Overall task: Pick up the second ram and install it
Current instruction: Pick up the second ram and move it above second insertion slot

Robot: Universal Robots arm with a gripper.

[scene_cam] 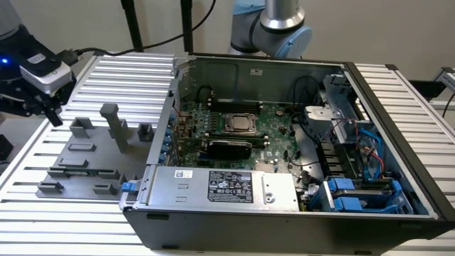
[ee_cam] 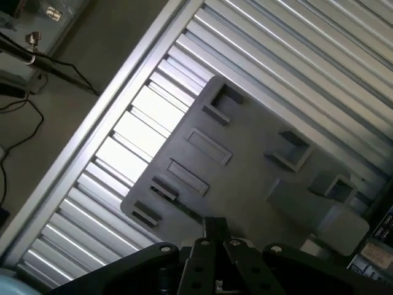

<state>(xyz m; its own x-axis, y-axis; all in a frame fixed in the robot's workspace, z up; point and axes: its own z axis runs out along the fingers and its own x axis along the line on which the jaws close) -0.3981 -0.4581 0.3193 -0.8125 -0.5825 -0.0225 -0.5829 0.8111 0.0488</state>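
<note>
Gripper (scene_cam: 55, 119) closed, empty, above grey tray (scene_cam: 98, 160) edge; second ram (scene_cam: 84, 173) in tray slot, apart.

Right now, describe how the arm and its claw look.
The arm is a silver tube with pale blue joint caps. Its claw is black with slim fingers. Above it sit a grey-white block and a small blue light, and a black cable runs off.
</note>
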